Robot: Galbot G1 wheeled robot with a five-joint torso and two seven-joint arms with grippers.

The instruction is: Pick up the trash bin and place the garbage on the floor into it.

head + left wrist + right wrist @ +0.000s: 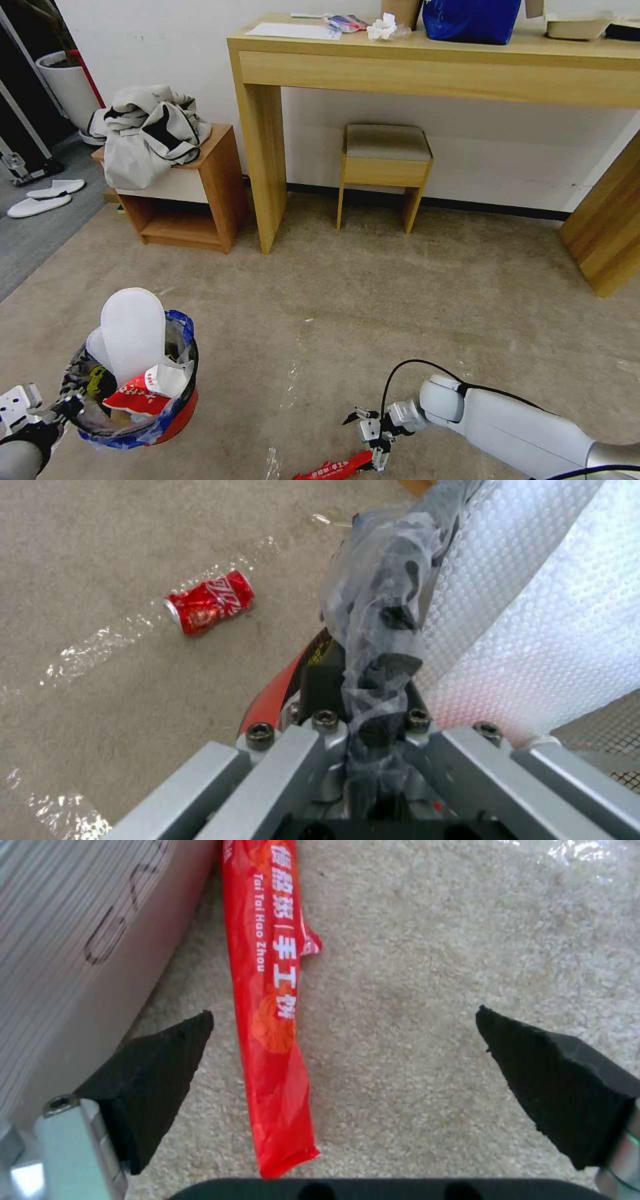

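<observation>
A: Head view, far left — what does the left gripper [67, 405] have?

B: It holds the trash bin [175, 421] by the rim, off the carpet [373, 293]. The left wrist view shows its jaws pressed together on the rim and the clear bag liner [380, 630].

A: And inside the bin?

B: A white slipper [133, 330] stands upright, sticking out over the rim, with a red wrapper [137, 400] lying in front of it.

A: Anything on the floor near that arm?

B: In the left wrist view, 1 red can [210, 601] lies on its side on the carpet beside a shiny tape line [93, 647], apart from the bin.

A: Moving right?

B: The right gripper [373, 437] is low over the carpet at the bottom middle of the head view, right at the end of a long red wrapper [333, 465] lying flat. In the right wrist view its jaws are spread wide; the wrapper runs between the 2 black pads [160, 1075], closer to 1 of them, and neither touches it.

A: And beyond?

B: A wooden desk [427, 67] with a stool [383, 167] under it stands against the wall, and a small side table [193, 193] piled with clothes [150, 130] sits left of it.
</observation>
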